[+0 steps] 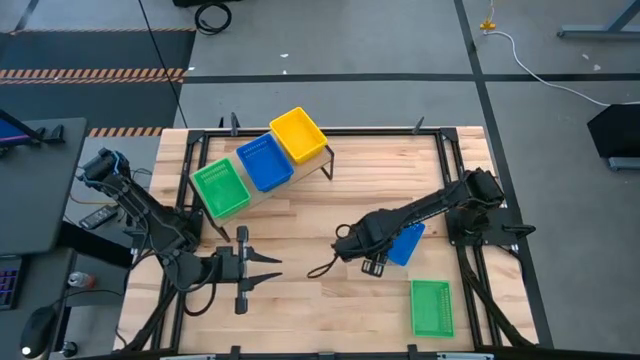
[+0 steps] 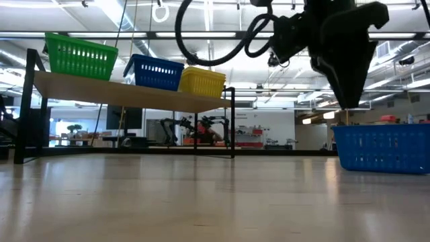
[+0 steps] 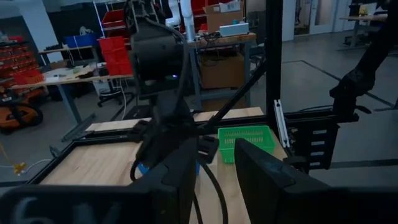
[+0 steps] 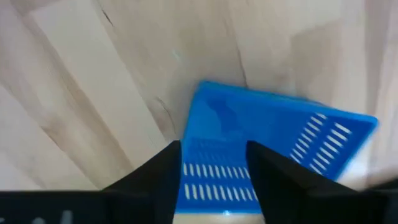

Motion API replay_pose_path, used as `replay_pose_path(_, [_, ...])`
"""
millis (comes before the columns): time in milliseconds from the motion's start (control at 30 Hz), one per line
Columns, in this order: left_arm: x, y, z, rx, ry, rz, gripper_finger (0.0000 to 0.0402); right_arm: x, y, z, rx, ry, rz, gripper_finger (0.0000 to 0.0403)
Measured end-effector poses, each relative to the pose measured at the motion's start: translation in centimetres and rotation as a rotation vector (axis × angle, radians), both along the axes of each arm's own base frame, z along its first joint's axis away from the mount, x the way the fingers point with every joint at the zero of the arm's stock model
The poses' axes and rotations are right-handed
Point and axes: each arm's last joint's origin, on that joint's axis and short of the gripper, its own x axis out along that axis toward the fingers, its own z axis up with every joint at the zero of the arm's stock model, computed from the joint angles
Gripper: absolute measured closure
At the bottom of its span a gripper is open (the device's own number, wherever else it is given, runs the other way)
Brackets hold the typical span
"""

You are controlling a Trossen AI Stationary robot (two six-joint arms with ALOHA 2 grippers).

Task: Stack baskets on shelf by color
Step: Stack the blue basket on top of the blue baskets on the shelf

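Observation:
A green basket (image 1: pixel 220 190), a blue basket (image 1: pixel 265 161) and a yellow basket (image 1: pixel 298 135) stand side by side on the shelf (image 2: pixel 134 94) at the table's far left. Another blue basket (image 1: pixel 408 245) rests flat on the table at the right. My right gripper (image 4: pixel 214 180) hangs above it, pointing down and open, one finger on either side of the basket's rim; the low view shows its tips (image 2: pixel 349 104) clear of the basket (image 2: pixel 383 148). My left gripper (image 1: pixel 265 270) waits open near the front left, level, holding nothing.
A green basket (image 1: pixel 432 307) lies on the table near the front right corner, close to the blue one. A black frame (image 1: pixel 455 160) runs round the table's edges. Bare tabletop lies between the shelf and my arms.

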Motion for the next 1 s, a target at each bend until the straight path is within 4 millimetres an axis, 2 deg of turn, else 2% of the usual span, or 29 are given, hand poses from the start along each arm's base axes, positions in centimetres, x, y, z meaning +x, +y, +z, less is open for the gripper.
replay_pose_path(133, [0.0, 0.0, 0.1, -0.009, -0.008, 0.000, 0.0285, 0.2, 0.8, -1.4, 0.016, -0.065, 0.014, 0.0180])
replay_pose_path(333, [0.0, 0.0, 0.1, -0.009, -0.008, 0.000, 0.0285, -1.1, 0.6, -3.4, -0.025, -0.008, -0.029, 0.0142])
replay_pose_path(533, [0.0, 0.0, 0.1, -0.009, -0.008, 0.000, 0.0285, -1.8, 0.3, -5.7, -0.024, -0.010, -0.045, 0.0141])
replay_pose_path(633, [0.0, 0.0, 0.1, -0.009, -0.008, 0.000, 0.0285, -1.8, 0.4, -6.2, 0.002, -0.030, -0.026, 0.0167])
replay_pose_path(733, [0.0, 0.0, 0.1, -0.013, -0.009, 0.000, 0.0285, -1.8, 0.5, -6.3, 0.010, -0.032, 0.005, 0.0209])
replay_pose_path(1000, [0.0, 0.0, 0.1, -0.017, -0.009, 0.000, 0.0285, -1.5, 0.5, -6.3, 0.032, -0.050, 0.100, 0.0369])
